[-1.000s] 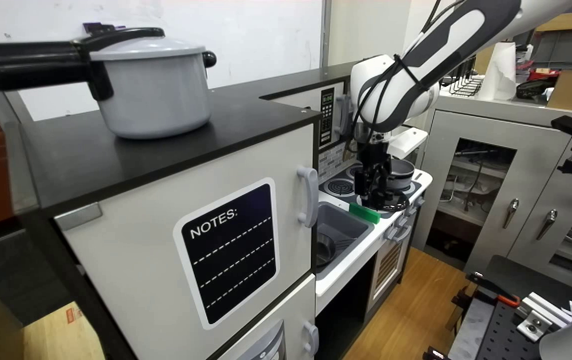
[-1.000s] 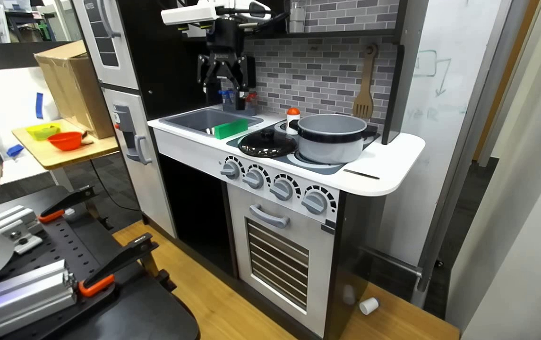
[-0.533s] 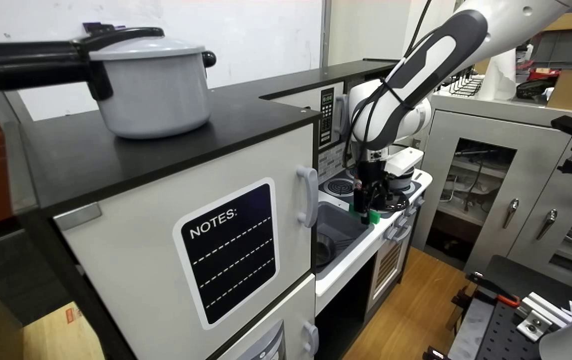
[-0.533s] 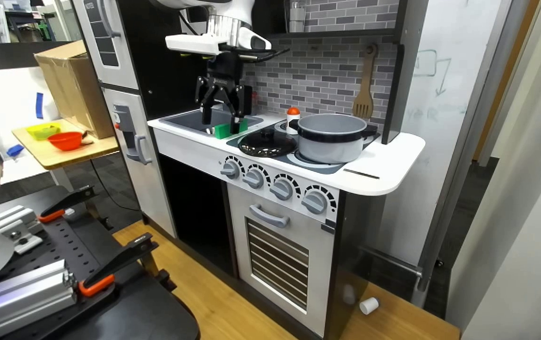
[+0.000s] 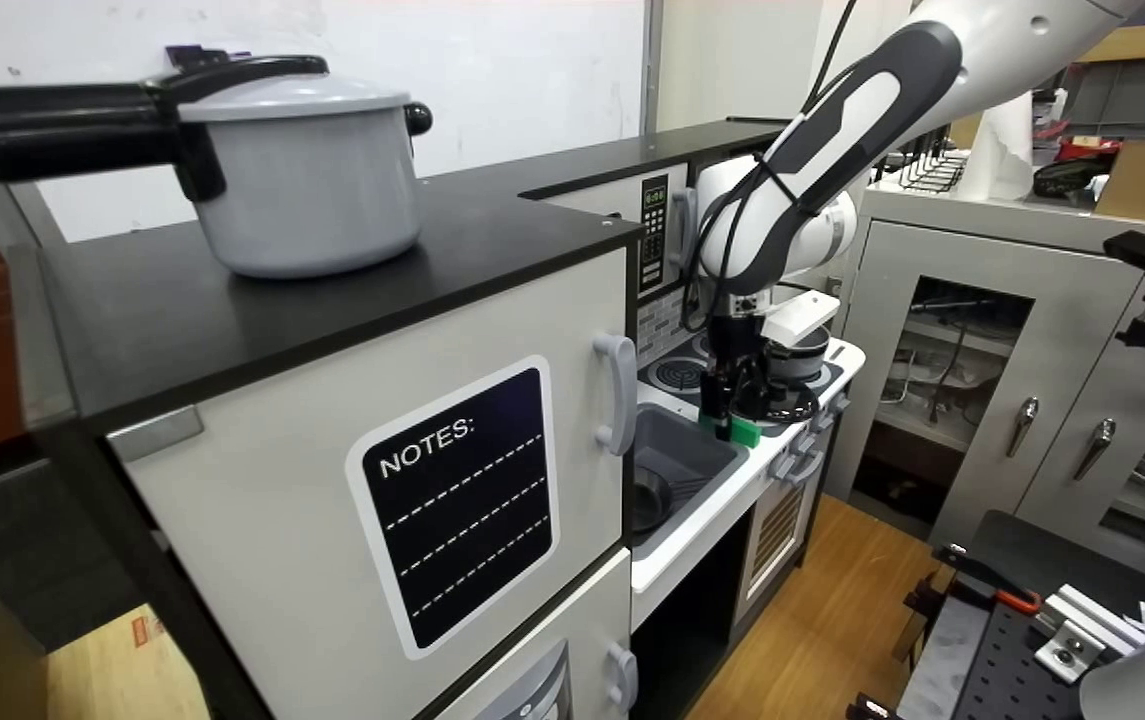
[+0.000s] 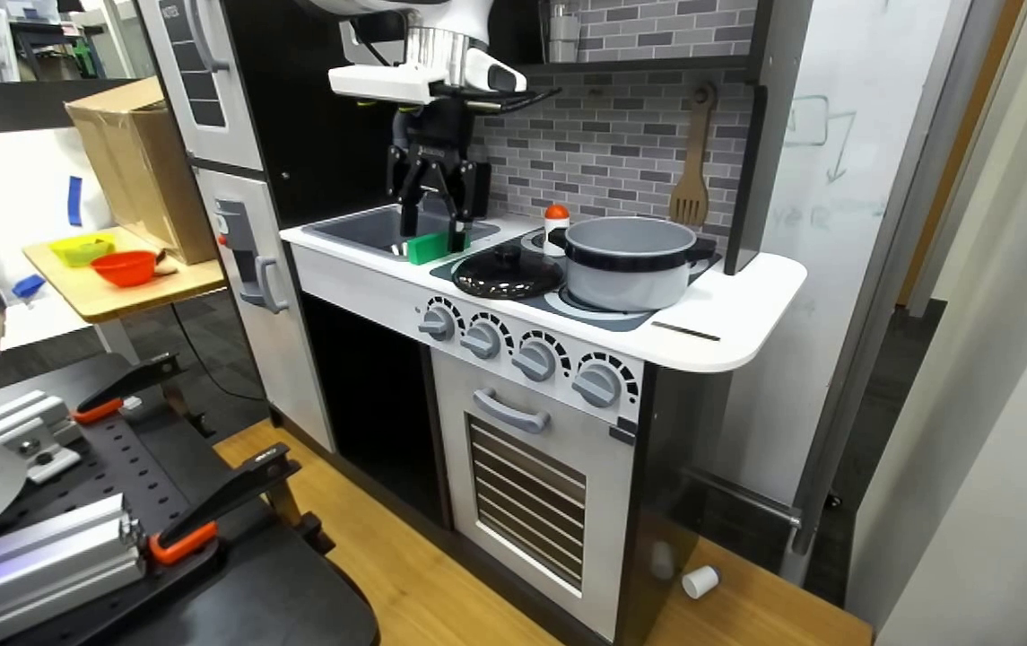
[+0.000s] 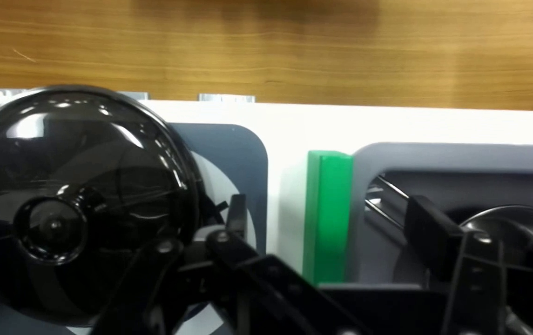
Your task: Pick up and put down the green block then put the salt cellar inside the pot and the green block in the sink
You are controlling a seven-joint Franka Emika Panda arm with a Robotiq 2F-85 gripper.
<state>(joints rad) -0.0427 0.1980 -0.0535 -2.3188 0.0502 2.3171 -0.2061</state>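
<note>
Gripper is pointing down over the counter strip that is running between sink and hob, and its fingers are standing well apart. The block, bright green, is resting on that strip, right at the sink's rim. In the wrist view it is showing between the fingers with a gap on each side: one finger is hanging on the hob side, the other over the sink. How low the tips are reaching beside the block, the views are not settling. Part of the gripper is hiding the block's lower end in the wrist view.

Inside the sink a dark pot is sitting, partly hidden. On the hob a black lid is lying flat, its knob facing up, near the block but apart from it. Beside the lid a grey pot is standing upright on the hob, its mouth facing up. The salt cellar, white with an orange top, is standing upright behind the lid, just beside the grey pot, whose handle is covering part of it.

A spatula is hanging on the tiled wall, and four dials are lining the front below the hob. In an exterior view a big pot is resting on top of the cabinet.
</note>
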